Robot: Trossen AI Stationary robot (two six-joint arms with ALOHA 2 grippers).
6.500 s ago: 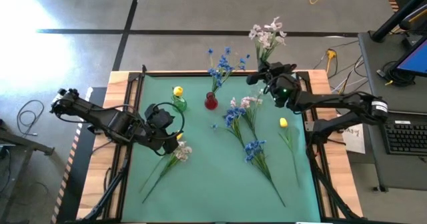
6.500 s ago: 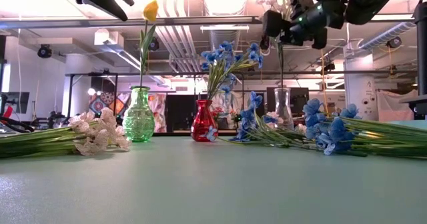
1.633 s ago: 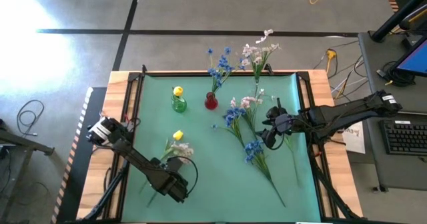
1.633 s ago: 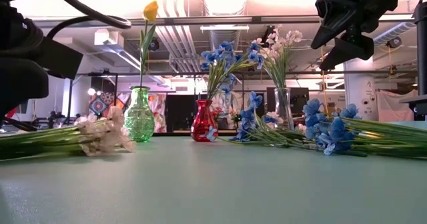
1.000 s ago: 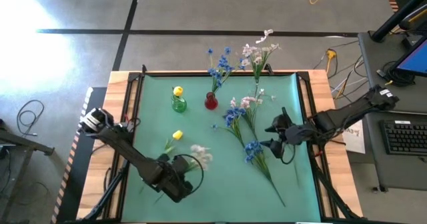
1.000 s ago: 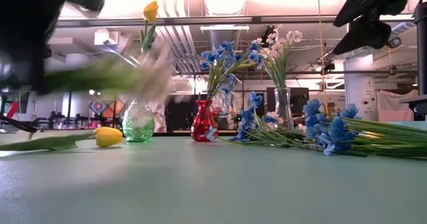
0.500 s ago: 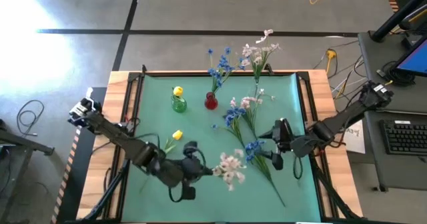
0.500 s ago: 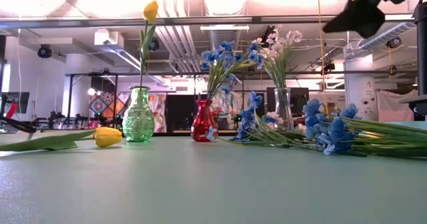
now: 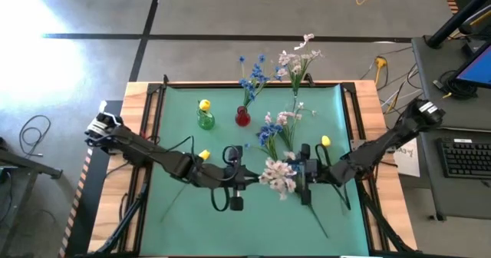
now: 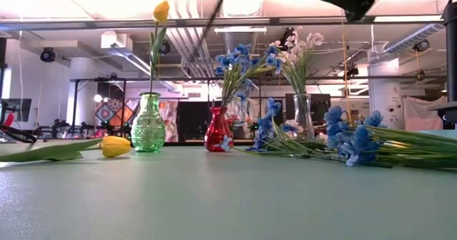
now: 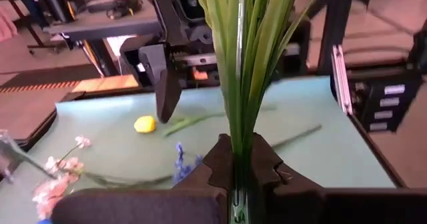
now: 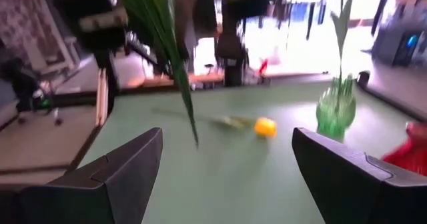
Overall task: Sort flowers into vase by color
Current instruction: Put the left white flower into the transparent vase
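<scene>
The left gripper [image 9: 244, 177] is clamped on the green stems of a pink-white spray [image 9: 279, 175], holding it in the air over the middle of the table [image 9: 230, 227], while the right gripper [image 9: 304, 173], fingers spread wide and empty, faces it from just beside the blossoms, probably to take the spray over for the clear vase [image 9: 295, 87] at the far edge. Three vases stand along that edge: a green vase [image 9: 205, 120] with one yellow bud, a red vase [image 9: 242, 118] with blue blossoms, and the clear one with pink-white sprays. Two yellow flowers lie loose, one [image 9: 204, 157] toward the left edge and one [image 9: 326, 141] toward the right edge, with a mixed blue and pink-white heap [image 9: 273, 129] between them that I cannot count.
</scene>
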